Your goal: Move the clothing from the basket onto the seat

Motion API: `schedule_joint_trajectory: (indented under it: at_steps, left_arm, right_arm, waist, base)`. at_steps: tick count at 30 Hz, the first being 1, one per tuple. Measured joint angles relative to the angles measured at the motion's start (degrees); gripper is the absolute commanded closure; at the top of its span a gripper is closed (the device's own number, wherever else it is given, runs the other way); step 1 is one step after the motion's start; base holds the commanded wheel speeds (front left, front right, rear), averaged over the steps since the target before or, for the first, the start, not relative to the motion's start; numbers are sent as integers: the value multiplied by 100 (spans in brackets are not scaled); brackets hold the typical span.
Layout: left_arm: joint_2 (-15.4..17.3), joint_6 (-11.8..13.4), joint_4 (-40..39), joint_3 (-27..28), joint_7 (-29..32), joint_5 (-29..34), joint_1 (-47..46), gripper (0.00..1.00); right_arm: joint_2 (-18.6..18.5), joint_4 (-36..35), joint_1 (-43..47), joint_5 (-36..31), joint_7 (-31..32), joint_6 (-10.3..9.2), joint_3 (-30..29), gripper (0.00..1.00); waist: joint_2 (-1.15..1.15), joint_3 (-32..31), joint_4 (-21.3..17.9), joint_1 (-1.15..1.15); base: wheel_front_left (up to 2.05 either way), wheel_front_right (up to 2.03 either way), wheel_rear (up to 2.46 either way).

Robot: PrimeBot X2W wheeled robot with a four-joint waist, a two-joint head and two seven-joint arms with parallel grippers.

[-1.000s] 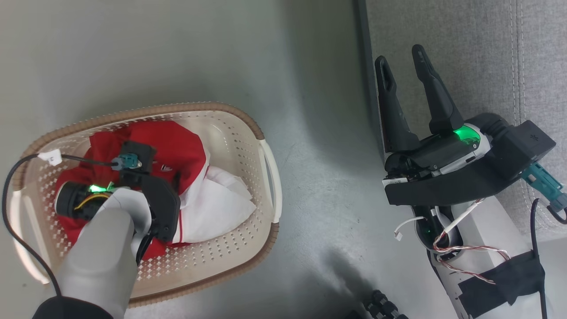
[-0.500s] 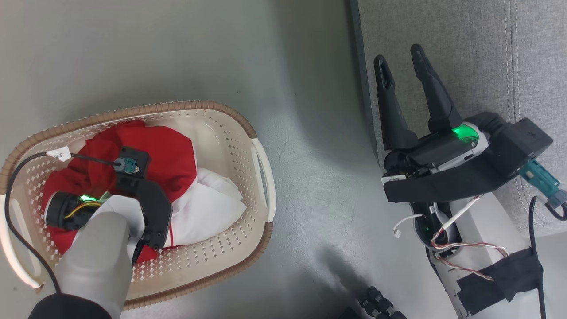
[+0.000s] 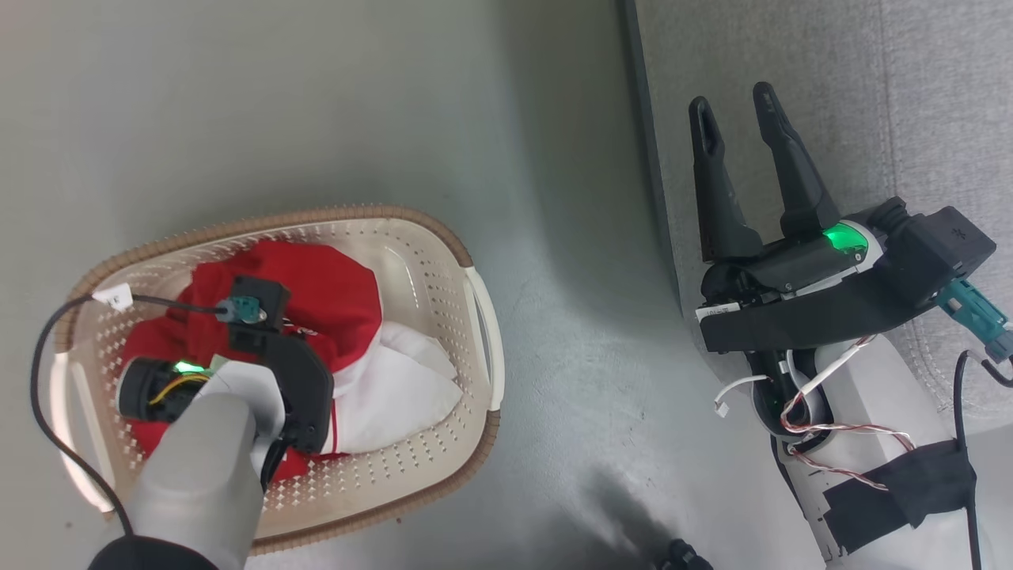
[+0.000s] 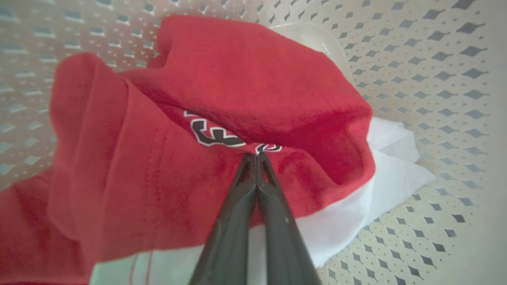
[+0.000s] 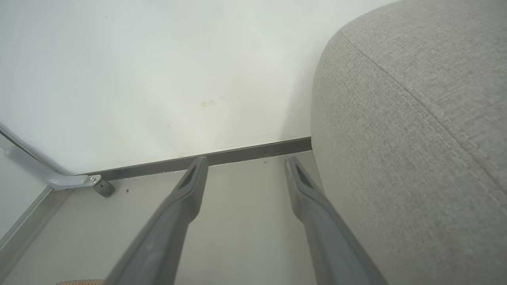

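The cream basket [image 3: 316, 215] stands on the floor at the left, and red and white clothing [image 3: 340, 293] lies bunched inside it. My left wrist [image 3: 277, 372] reaches down into the basket and covers its own fingers. Seen from the left wrist, my left gripper [image 4: 255, 156] is shut, pinching a fold of the red clothing [image 4: 257, 79] beside black-and-white lettering, with the basket wall [image 4: 435, 59] behind. My right gripper [image 3: 734, 96] hangs open with nothing in it over the left edge of the grey seat [image 3: 870, 95]. From the right wrist, the open right gripper [image 5: 246, 160] has the seat [image 5: 416, 118] rising to its right.
Bare grey floor [image 3: 570, 317] separates the basket from the seat. A black cable [image 3: 47, 396] loops over the basket's left side. Ahead of the right gripper are a white wall, a dark baseboard [image 5: 237, 154] and a white metal leg with a small caster [image 5: 103, 188].
My left gripper has shut on the red clothing in the basket. The head camera has shifted a little. The right gripper stays open over the seat's edge.
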Motion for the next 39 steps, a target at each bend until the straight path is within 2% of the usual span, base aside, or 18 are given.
schedule_joint_trajectory:
  at_steps: [15, 23, 39]
  left_arm:
    - [-231, -81, -336, -20, -1006, -387, 588, 100]
    - [-258, -81, -703, -276, -1349, -567, 976, 100]
    - [-260, -81, -1901, -884, -1795, -1516, 1727, 100]
  right_arm:
    - [-190, 491, 236, 12, 1, 7, -346, 0]
    - [-280, 649, 429, 33, 0, 7, -372, 0]
    - [-500, 903, 1191, 386, 1, 7, -215, 0]
  waist:
    - [0, -1073, 310, -1]
    - [0, -1648, 513, -1]
    - [-1, -3013, 981, -1]
  base:
    - [0, 0, 0]
    - [0, 0, 0]
    - [0, 0, 0]
